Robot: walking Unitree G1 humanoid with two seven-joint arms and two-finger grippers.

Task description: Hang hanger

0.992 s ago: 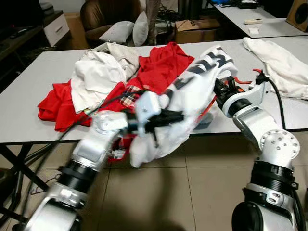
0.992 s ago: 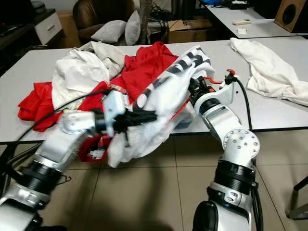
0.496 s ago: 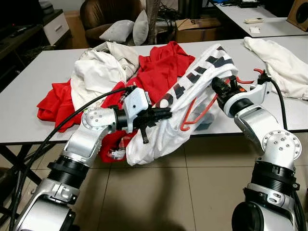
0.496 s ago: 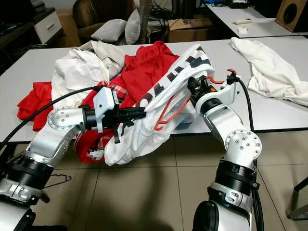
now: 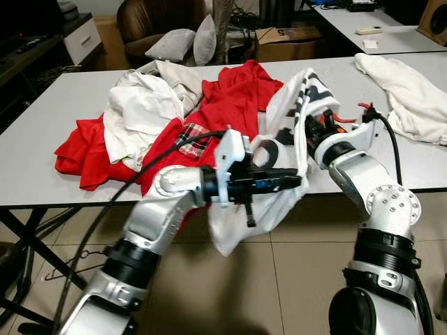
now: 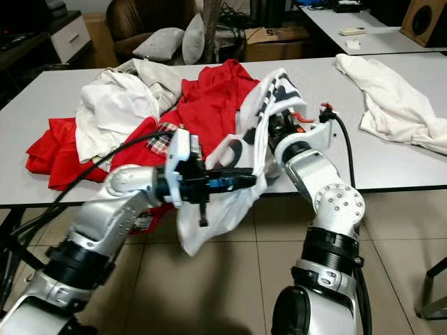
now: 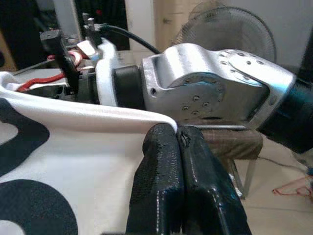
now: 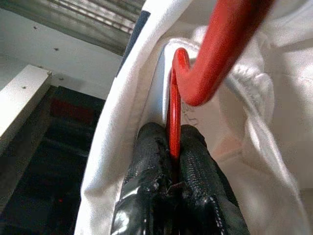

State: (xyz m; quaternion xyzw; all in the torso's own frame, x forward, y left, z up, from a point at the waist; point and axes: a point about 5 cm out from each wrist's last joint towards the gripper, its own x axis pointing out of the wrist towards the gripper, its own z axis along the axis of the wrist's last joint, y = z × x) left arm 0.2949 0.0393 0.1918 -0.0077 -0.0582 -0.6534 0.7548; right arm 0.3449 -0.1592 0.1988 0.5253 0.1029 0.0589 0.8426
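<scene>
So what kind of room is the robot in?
Probably a living or work room in a home: a brown armchair with grey pillows, white tables heaped with clothes, and a cardboard box behind.

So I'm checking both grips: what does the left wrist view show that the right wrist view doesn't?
Left wrist view: the left gripper pinching the hem of the white shirt with black print, with the right arm's silver wrist housing just beyond and a fan behind.

Right wrist view: the right gripper closed on the red hanger, which sits inside the shirt's opening.

Both share the white shirt and a gripper shut tight. The left wrist view also catches a bit of the red hanger by the right gripper.
</scene>
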